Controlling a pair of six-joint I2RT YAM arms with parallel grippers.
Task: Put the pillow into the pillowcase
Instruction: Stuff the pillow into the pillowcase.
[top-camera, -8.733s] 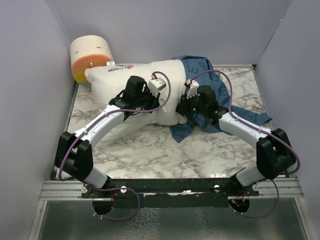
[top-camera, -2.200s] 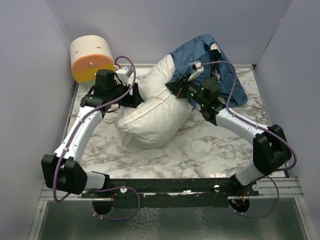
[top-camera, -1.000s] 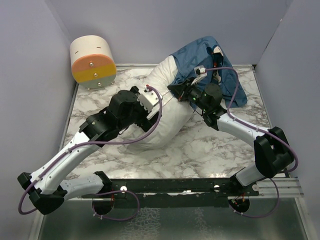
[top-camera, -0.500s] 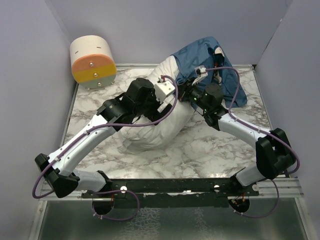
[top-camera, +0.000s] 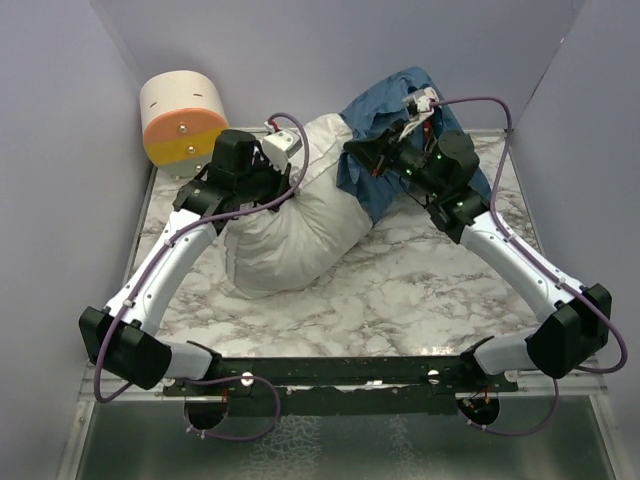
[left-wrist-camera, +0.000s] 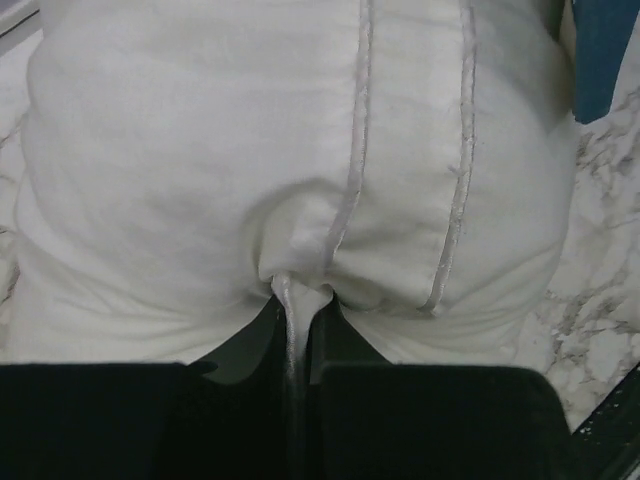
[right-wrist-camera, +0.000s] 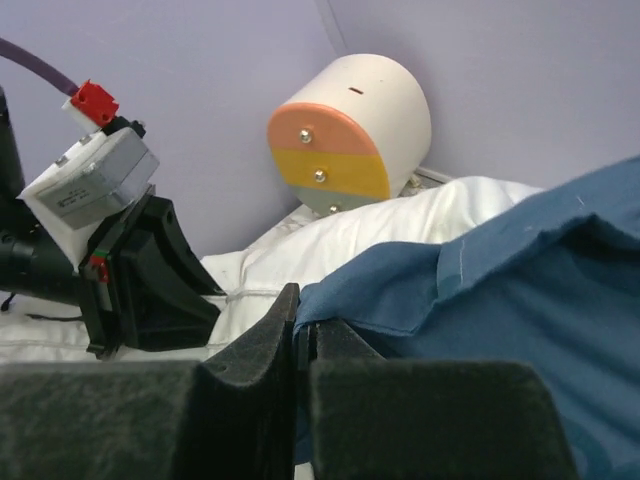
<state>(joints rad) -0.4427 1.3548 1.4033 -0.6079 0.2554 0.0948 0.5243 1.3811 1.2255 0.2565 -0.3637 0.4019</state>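
Pillow (top-camera: 300, 225) pinched by left end effector (left-wrist-camera: 297, 300); right end effector (right-wrist-camera: 300, 325) clamps pillowcase (top-camera: 378, 108).

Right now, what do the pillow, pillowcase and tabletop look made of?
Pillow: matte white woven fabric, piped seams, soft fill; it puckers where pinched. Pillowcase: thin matte blue cloth, draping in folds, stitched hem. Tabletop: grey-veined marble look, smooth; possibly printed laminate.
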